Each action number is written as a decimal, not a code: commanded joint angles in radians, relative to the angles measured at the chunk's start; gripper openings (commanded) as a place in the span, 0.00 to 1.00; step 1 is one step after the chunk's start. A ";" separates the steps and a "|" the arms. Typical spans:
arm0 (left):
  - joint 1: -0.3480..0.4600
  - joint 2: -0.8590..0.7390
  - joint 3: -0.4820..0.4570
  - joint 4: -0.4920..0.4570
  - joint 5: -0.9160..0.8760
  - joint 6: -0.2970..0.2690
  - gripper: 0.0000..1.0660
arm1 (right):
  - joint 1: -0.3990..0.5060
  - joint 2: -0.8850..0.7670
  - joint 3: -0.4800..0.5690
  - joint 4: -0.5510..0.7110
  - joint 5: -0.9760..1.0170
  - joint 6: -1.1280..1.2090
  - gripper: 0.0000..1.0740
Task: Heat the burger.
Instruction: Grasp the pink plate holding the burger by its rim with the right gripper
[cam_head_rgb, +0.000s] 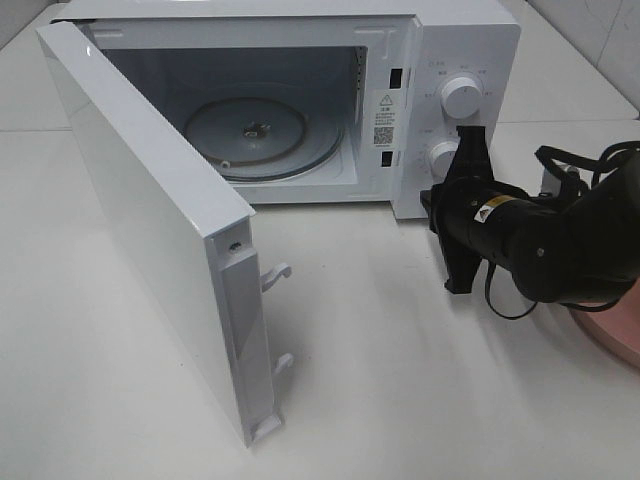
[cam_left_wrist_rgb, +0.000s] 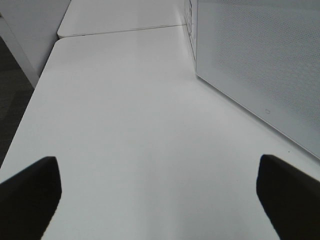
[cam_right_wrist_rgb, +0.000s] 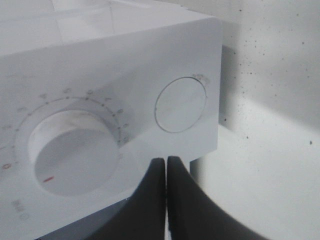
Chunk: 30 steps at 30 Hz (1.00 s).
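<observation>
The burger is out of view in all three views. The white microwave (cam_head_rgb: 470, 40) stands at the back with its door (cam_head_rgb: 150, 200) swung wide to the left and its glass turntable (cam_head_rgb: 250, 130) bare. My right gripper (cam_head_rgb: 430, 200) is shut with nothing in it, its tips (cam_right_wrist_rgb: 166, 167) close in front of the control panel, below the lower knob (cam_head_rgb: 440, 157), by the round door button. My left gripper (cam_left_wrist_rgb: 160, 200) is open over bare table beside the door's outer face (cam_left_wrist_rgb: 260, 60); its fingers (cam_left_wrist_rgb: 30, 192) hold nothing.
The rim of a pink plate (cam_head_rgb: 612, 340) shows at the right edge, under the right arm. The open door's latch hooks (cam_head_rgb: 277, 275) stick out over the table (cam_head_rgb: 400, 380). A seam between two tabletops (cam_left_wrist_rgb: 120, 30) runs behind the left gripper.
</observation>
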 joint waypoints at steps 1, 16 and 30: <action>-0.006 -0.005 0.003 -0.003 0.001 -0.001 0.94 | 0.002 -0.053 0.021 -0.017 0.023 -0.032 0.00; -0.006 -0.005 0.003 -0.003 0.001 -0.001 0.94 | 0.002 -0.332 0.052 -0.118 0.369 -0.534 0.00; -0.006 -0.005 0.003 -0.003 0.001 -0.001 0.94 | 0.002 -0.467 0.051 -0.118 0.742 -0.973 0.02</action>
